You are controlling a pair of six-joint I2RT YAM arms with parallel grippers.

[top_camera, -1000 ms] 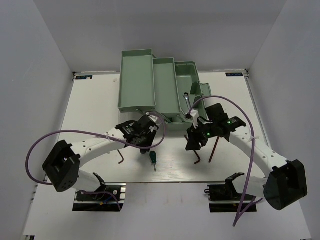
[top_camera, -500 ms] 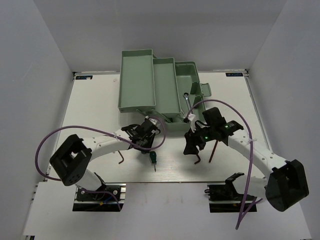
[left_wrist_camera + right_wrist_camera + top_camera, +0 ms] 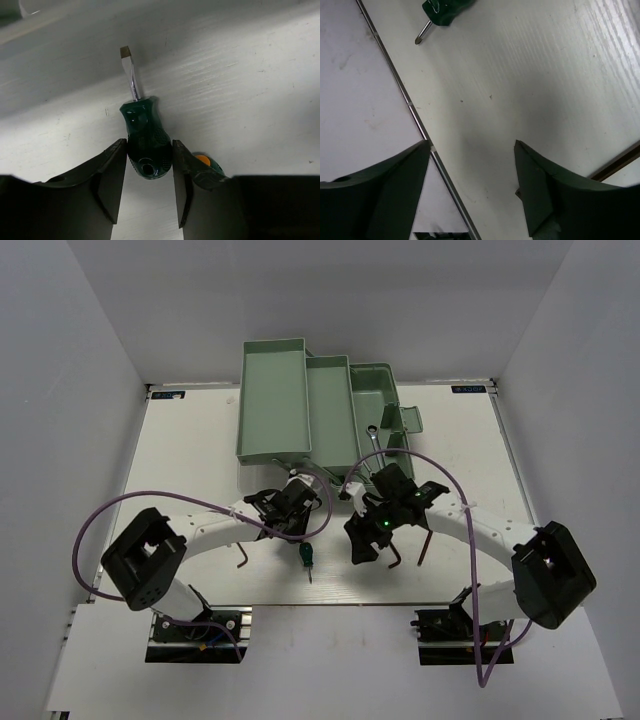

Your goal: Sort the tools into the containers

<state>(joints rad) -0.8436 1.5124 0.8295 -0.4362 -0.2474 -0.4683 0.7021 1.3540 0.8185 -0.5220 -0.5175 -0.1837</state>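
Note:
My left gripper (image 3: 148, 144) is part open around the handle of a stubby green flat-blade screwdriver (image 3: 144, 134), blade pointing away; in the top view it (image 3: 289, 518) sits just in front of the mint-green toolbox (image 3: 303, 405). A second green screwdriver (image 3: 306, 556) lies on the table beside it, its orange-capped end peeking past my right finger. My right gripper (image 3: 361, 543) is open and empty above the table (image 3: 471, 145), with that screwdriver's tip (image 3: 440, 14) ahead of it. Dark hex keys lie at the left (image 3: 242, 555) and right (image 3: 396, 556), (image 3: 425, 538). A silver wrench (image 3: 372, 436) lies in the toolbox.
The toolbox's fold-out trays (image 3: 331, 410) are spread open at the back centre. The table's front edge rail (image 3: 415, 115) runs close under my right gripper. Purple cables loop over both arms.
My right gripper has swung left and toward the front, away from the toolbox toward the loose screwdriver. My left arm's elbow has shifted right; its gripper has stayed nearly in place.

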